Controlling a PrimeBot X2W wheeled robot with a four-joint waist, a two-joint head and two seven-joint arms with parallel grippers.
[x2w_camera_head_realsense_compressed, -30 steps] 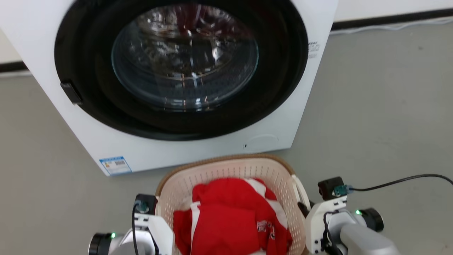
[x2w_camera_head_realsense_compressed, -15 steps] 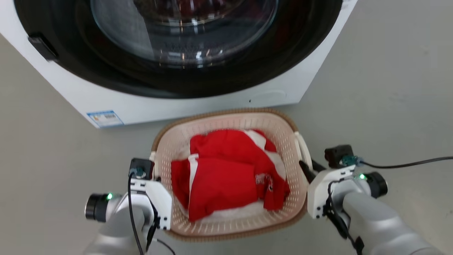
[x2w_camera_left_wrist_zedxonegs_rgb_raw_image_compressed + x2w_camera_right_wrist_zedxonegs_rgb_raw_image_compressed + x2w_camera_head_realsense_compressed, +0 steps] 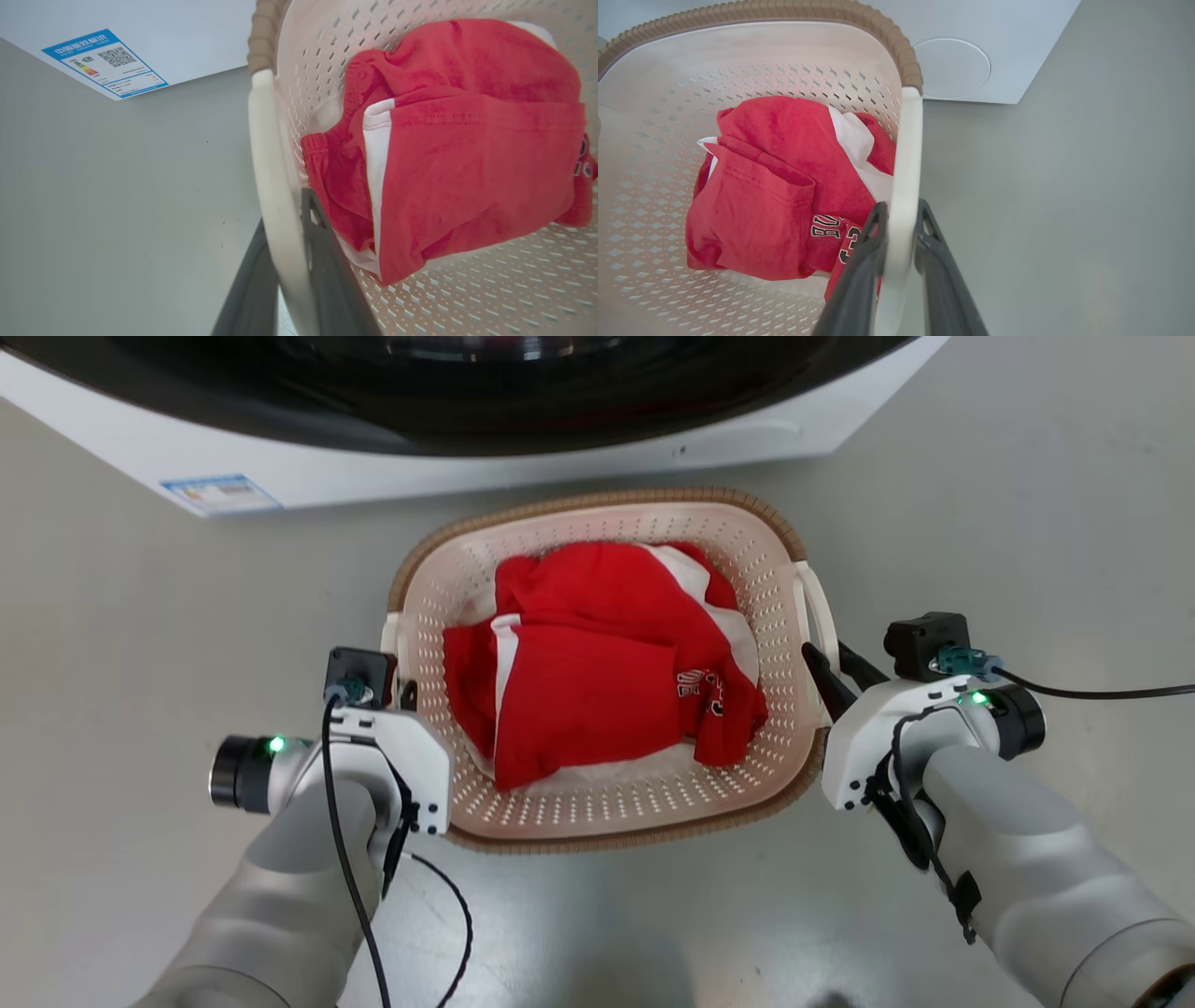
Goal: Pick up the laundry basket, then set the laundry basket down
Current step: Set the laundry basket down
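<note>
Your left gripper (image 3: 285,219) is clenched, its two dark tapering fingers either side of the smooth white left handle (image 3: 273,163) of the basket (image 3: 597,807). Your right gripper (image 3: 901,207) pinches the right handle (image 3: 906,154), a thin flat bar, the same way. The basket is cream plastic, rounded-rectangular, its walls and bottom pierced with rows of small diamond holes, its rim (image 3: 896,39) a brown ribbed band like weaving. Inside lies a crumpled red and white garment (image 3: 579,700) of soft cloth with dark lettering. Below is a plain, slightly glossy grey floor (image 3: 980,504). Just beyond the basket's far side stands a white washer (image 3: 523,457) with a dark round door and a blue label (image 3: 220,493). The basket hangs between your two grippers, one at each side; you cannot tell whether its base touches the floor.
</note>
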